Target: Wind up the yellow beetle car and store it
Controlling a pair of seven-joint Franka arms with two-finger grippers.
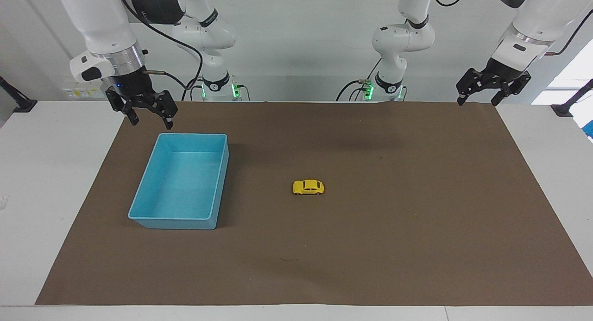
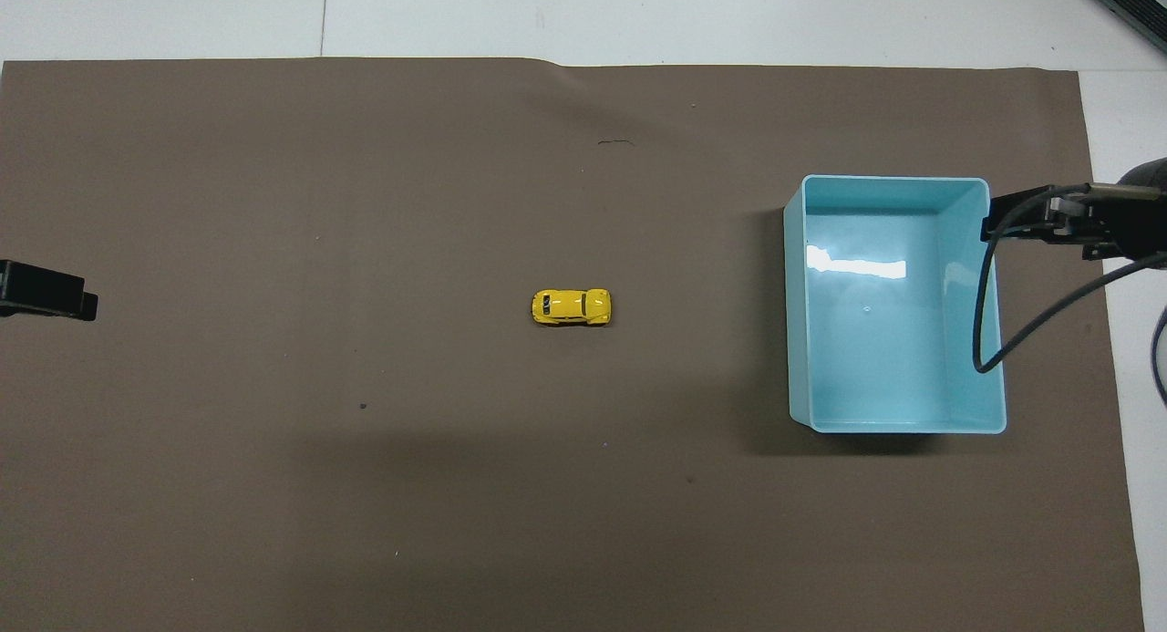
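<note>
One yellow beetle car sits on its wheels mid brown mat, well apart from the one blue bin at the right arm's end. Two grippers, both raised, jaws wide open, holding nothing: right gripper over the mat beside the bin's outer side, left gripper waiting by the mat's left edge.

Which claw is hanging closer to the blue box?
The right claw. It hangs open by the blue box's outer side; the left claw, also open, waits at the mat's opposite end.
</note>
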